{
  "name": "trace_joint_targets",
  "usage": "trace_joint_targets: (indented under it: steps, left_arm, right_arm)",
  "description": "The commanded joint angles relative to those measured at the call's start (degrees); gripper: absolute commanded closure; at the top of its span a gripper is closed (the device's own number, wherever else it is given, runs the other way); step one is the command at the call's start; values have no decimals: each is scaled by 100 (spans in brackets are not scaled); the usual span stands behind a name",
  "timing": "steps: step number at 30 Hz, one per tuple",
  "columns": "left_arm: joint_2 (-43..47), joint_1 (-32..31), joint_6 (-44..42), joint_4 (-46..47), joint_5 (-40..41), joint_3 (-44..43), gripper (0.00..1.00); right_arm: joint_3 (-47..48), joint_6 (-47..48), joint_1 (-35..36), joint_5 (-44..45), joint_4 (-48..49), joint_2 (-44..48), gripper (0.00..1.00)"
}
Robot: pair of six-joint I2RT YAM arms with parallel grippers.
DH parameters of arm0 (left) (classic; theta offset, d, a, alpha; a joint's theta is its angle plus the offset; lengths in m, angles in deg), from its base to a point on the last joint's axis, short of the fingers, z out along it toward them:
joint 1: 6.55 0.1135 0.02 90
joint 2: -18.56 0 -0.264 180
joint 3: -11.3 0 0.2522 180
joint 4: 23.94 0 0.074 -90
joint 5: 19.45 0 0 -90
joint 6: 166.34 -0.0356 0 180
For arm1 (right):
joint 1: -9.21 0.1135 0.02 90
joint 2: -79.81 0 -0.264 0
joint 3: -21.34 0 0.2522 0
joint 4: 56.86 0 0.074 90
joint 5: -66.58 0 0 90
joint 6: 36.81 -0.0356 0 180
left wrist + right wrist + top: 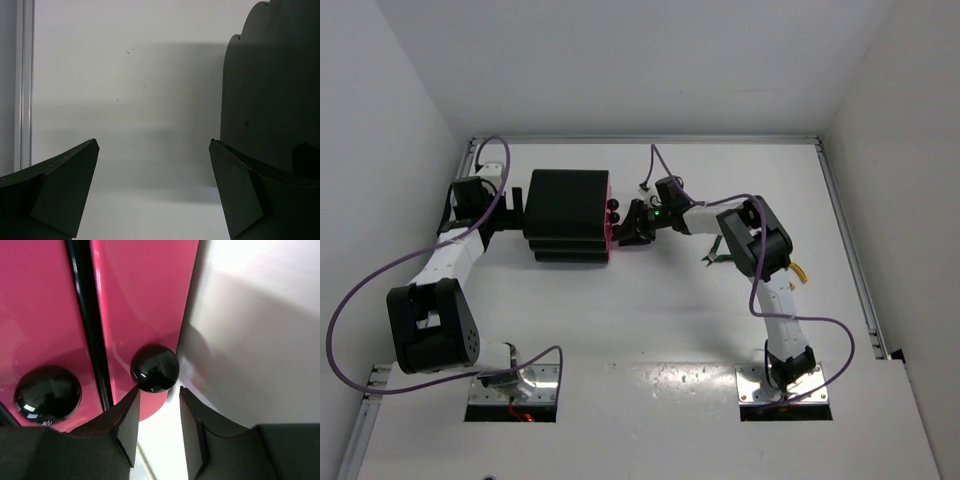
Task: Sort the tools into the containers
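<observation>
The black drawer chest [568,215] stands at the back left, its magenta-pink drawer fronts [609,228] and black knobs [614,210] facing right. My right gripper [634,226] sits just in front of the knobs. In the right wrist view it [156,395] is open with a narrow gap, its tips right under one round knob [155,367], and the left fingertip [131,400] touches it. A second knob [47,392] is to the left. My left gripper [510,210] is wide open behind the chest [270,90]. Dark green-handled pliers [713,258] and a yellow handle [801,272] lie by the right arm. The wrench is not visible.
The right arm's elbow [760,240] hangs over the tools and hides part of them. A metal rail [850,250] runs along the table's right edge and another [24,85] along the left. White walls enclose the back and sides.
</observation>
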Motion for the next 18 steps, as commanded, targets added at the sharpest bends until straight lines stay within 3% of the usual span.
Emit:
trace_joint_targets:
  steps: [1, 5, 10, 18]
  left_arm:
    - [3, 40, 17, 153, -299, -10, 0]
    - [-50, 154, 122, 48, -432, -133, 0]
    - [195, 216, 236, -58, -371, -248, 0]
    - [1110, 321, 140, -250, 359, -1090, 0]
  right_arm:
    - [-18, -721, 111, -541, 998, -45, 61]
    - [-79, -1231, 163, -656, 1421, -211, 59]
    - [-395, -1232, 24, -709, 1640, 16, 58]
    - [-1845, -415, -1215, -902, 1492, 1808, 54]
